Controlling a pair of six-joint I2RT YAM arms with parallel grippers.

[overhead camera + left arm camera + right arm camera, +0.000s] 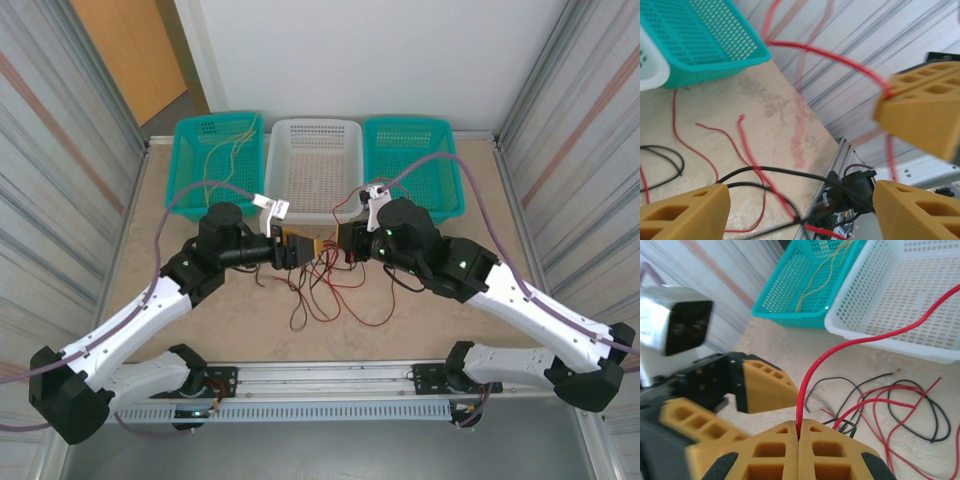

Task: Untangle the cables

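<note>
Our right hand (799, 434) is clamped on a red cable (816, 362); our left hand (800, 200) stands wide, just beside it. Beneath them red and black cables (322, 290) lie tangled on the worktop (200, 330), yellow cables (815, 287) in the left teal basket (184, 150)

The thin red wire (801, 395) vanishes into the right gripper's (799, 432) closed seam, the heap of thin red and black wires (325, 285) is too fine from above to sort its crossings, and the left wrist view crops the teal plastic mesh basket (705, 40).
</note>
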